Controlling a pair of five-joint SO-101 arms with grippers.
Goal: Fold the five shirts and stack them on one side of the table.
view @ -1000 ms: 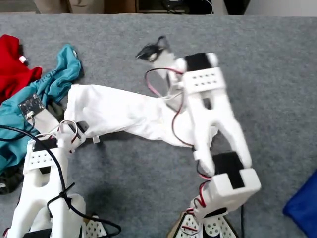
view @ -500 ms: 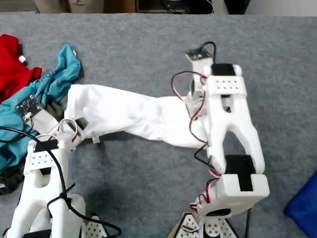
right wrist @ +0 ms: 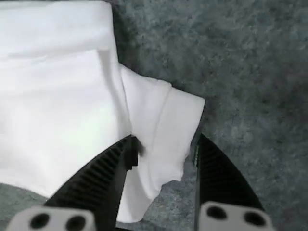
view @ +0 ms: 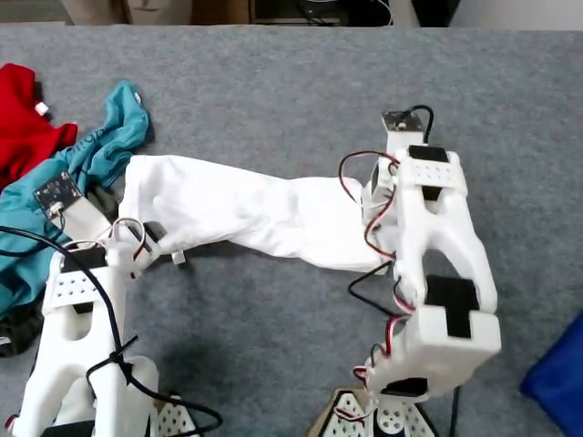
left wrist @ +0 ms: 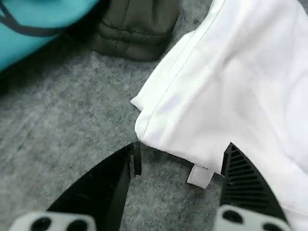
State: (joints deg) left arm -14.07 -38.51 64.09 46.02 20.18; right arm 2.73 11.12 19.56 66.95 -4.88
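Note:
A white shirt lies stretched across the middle of the grey table. In the left wrist view my left gripper is open just above the table. Its two black fingers stand either side of the shirt's hemmed corner and a small white tag. In the high view this gripper is at the shirt's near-left end. My right gripper is open over the shirt's right end, its fingers astride a folded sleeve edge. The right arm covers that end from above.
A teal shirt and a red shirt are bunched at the far left. A dark olive garment lies beside the teal one. A blue shirt pokes in at the right edge.
The right arm has swung rightward from the middle of the white shirt to its right end. The left arm and the shirt have stayed nearly still.

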